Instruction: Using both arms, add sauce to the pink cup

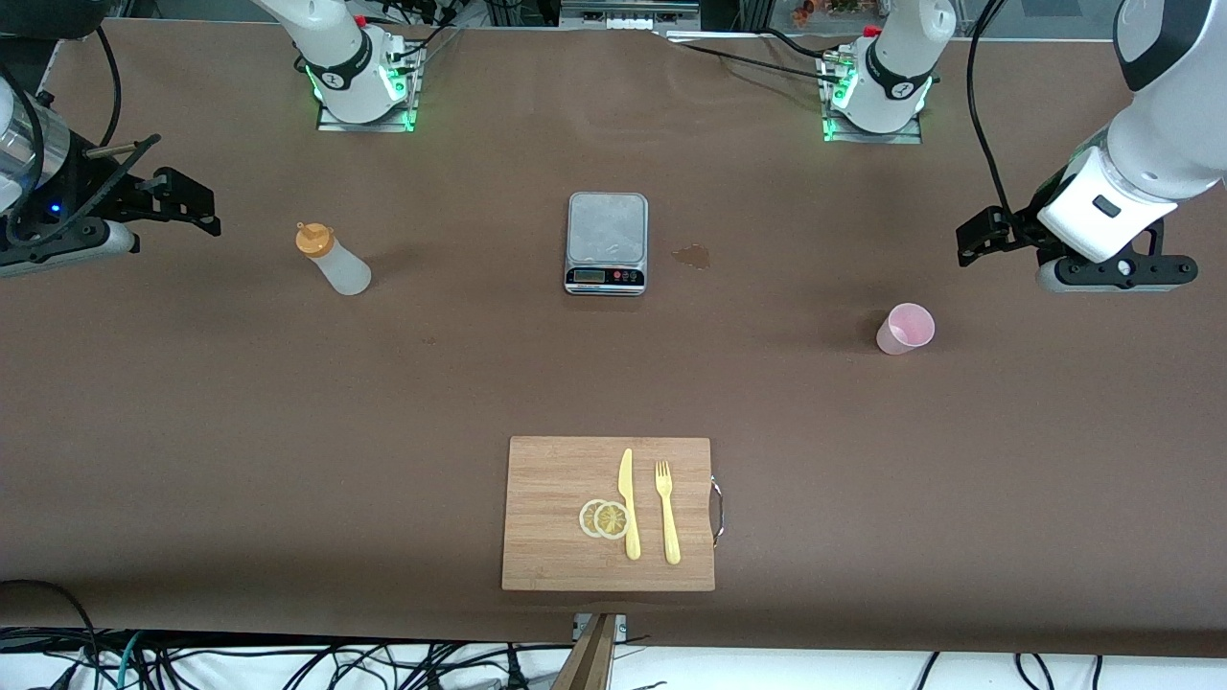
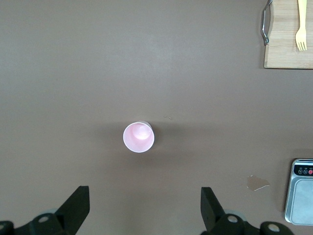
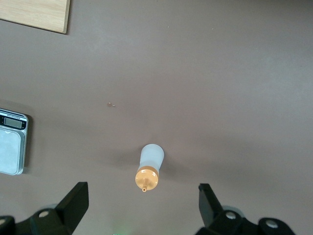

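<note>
Both sets of fingers are spread wide with nothing between them: the left gripper [image 2: 144, 210] hangs up in the air over bare table at the left arm's end, with the pink cup [image 2: 139, 137] sitting upright on the table below it, and the right gripper [image 3: 142, 210] does the same at the right arm's end over the sauce bottle [image 3: 149, 166]. In the front view the cup [image 1: 905, 329] stands a bit nearer the camera than the scale [image 1: 607, 242], well apart from it, while the bottle [image 1: 333, 259] stands about level with the scale toward the right arm's end. My guess is the cup is super light and thin-walled, so it'll tip or squash easily; I'd pinch it gently around the middle of the wall, just enough to hold it steady. The bottle looks like soft squeezy plastic, probably slick, so grab the clear body below the orange cap, not the cap, and go easy or sauce comes out early. Cutting board [image 1: 609, 513] with knife, fork and lemon slices sits nearest the camera, out of the way. There's also a small wet spot [image 1: 692, 255] just beside the scale.
</note>
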Tool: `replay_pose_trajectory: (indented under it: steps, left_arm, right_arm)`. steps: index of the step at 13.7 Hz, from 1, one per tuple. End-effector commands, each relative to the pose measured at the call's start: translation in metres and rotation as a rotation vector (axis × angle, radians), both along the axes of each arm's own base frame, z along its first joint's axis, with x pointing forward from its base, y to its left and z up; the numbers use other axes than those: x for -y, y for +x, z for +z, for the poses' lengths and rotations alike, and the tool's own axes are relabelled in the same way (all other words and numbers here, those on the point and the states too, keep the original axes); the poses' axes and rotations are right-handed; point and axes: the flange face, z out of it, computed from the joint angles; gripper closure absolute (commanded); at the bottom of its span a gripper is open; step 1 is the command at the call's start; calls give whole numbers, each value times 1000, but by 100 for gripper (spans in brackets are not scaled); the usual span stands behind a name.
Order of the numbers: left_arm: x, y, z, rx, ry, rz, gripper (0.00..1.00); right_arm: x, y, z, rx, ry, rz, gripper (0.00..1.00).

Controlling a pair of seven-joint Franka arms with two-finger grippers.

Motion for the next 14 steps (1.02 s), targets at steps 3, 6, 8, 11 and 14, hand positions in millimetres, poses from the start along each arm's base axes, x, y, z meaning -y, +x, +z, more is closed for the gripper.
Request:
replay_pose_trajectory:
  steps: [3,6,8,11,14]
  left_arm:
    - [-2,1,4,0,-10,-17,0]
    - [-1,0,1,-25,-6,-22,0]
    - [-2,2,2,-22,-7,-22,0]
    - [-1,3,-5,-47,-5,-21,0]
    - [-1,4,-6,-48,-5,-22,0]
  right_arm:
    - [1,-4,6,1,3,-12,0]
    - [1,-5,5,-5,3,-10,0]
    - [3,-5,4,-6,3,-15,0]
    - [4,-4,4,-6,-8,-13,0]
    - [4,-4,1,-10,-8,-14,0]
